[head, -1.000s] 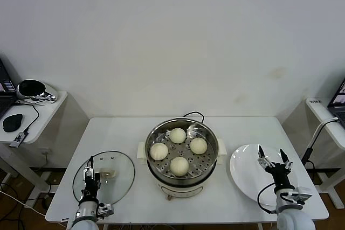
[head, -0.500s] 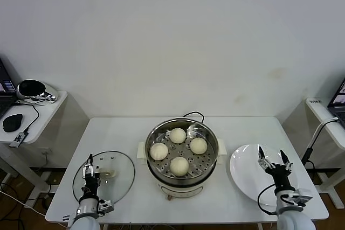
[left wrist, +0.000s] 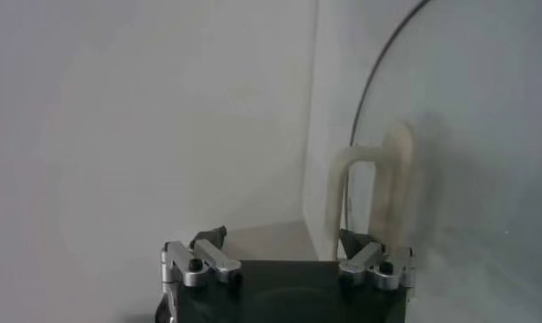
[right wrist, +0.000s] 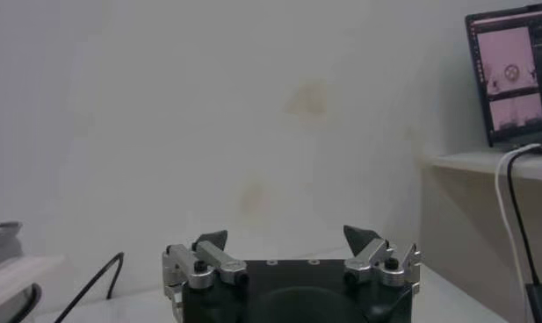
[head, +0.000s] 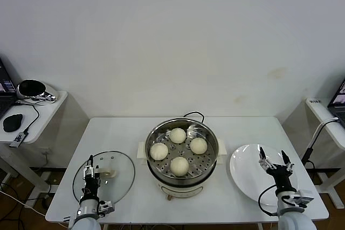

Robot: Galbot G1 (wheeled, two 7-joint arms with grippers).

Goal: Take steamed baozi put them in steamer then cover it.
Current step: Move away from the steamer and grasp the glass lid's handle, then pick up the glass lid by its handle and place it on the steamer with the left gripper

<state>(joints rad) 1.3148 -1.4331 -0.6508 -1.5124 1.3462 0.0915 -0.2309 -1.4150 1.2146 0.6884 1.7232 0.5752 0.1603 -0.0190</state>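
The steamer (head: 180, 180) stands mid-table, uncovered, with several cream-white baozi (head: 179, 165) on its perforated tray. The glass cover (head: 116, 184) lies flat on the table to its left. My left gripper (head: 89, 165) hovers over the cover's near-left part, by the cream handle (head: 108, 173). In the left wrist view the left gripper (left wrist: 284, 239) is open, and the handle's near bar stands just inside one fingertip, between the fingers. My right gripper (head: 272, 153) hangs open and empty over the white plate (head: 245, 176). The right wrist view shows the right gripper (right wrist: 286, 237) wide open.
A black cord (head: 194, 115) runs behind the steamer. A side table (head: 48, 106) on the left carries a mouse and a cable. On the right, another side table holds a laptop (right wrist: 509, 75) and a white cable (head: 318, 133).
Both grippers have barely moved. The cover, steamer and baozi have not moved.
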